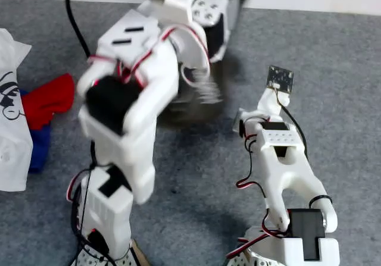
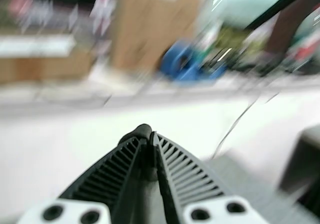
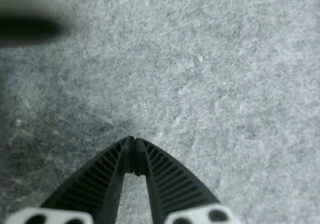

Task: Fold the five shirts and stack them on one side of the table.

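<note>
Shirts [image 1: 36, 108] heaped at nine o'clock on the table [image 1: 339, 58]. Left arm [image 1: 128, 111] at seven o'clock, right arm [image 1: 280, 153] at five.

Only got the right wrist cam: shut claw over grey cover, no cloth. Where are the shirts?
Observer: In the high view there's a pile at the left edge of the table: a white printed shirt, a red one, and a blue one showing beneath them.
Operator: Left arm?
Observer: The left arm is raised high above the table. Its wrist camera looks out at the room.
Operator: Carrying anything?
Observer: Yes, a dark shirt. The left claw is shut, with cloth between its fingers.
</note>
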